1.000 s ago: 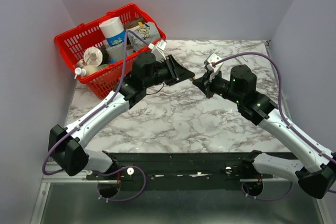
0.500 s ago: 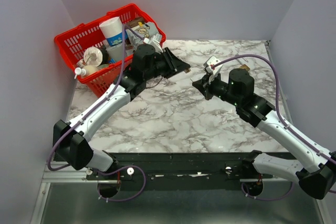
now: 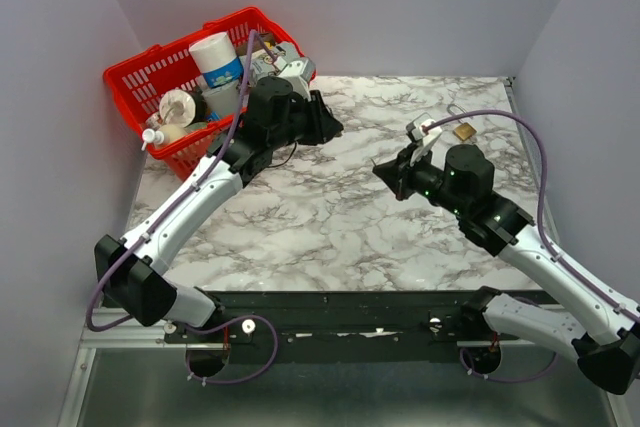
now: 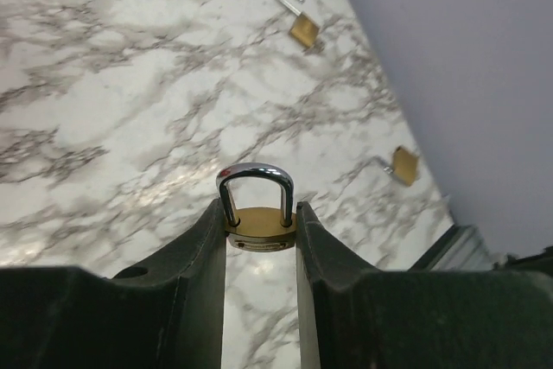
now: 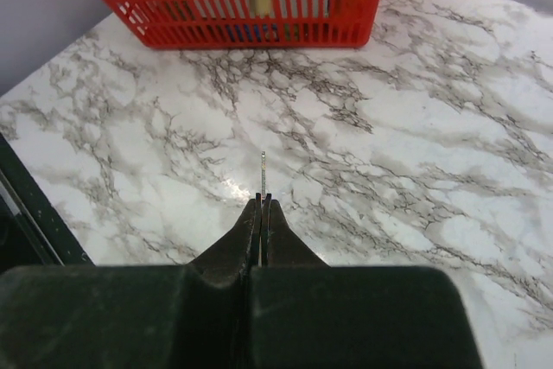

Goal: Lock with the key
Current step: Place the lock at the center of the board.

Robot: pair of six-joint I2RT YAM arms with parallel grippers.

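A brass padlock (image 4: 257, 221) with a silver shackle standing up is clamped between the fingers of my left gripper (image 4: 259, 215), held above the marble table. In the top view the left gripper (image 3: 326, 128) hovers beside the red basket. My right gripper (image 5: 263, 202) is shut on the key (image 5: 263, 172), whose thin blade pokes out edge-on past the fingertips. From above, the right gripper (image 3: 386, 173) is over the table's middle, pointing left, a clear gap away from the left gripper. The held padlock is hidden in the top view.
A red basket (image 3: 150, 69) full of bottles and packets stands at the back left. Two more brass padlocks lie on the marble, one padlock (image 4: 299, 25) with its shackle open, another padlock (image 4: 403, 164) near the wall. One padlock (image 3: 463, 131) shows back right from above.
The two grippers were nearly touching over the table's middle. The left one has pulled back toward the basket with the padlock; the right one has stayed nearly in place with the key.
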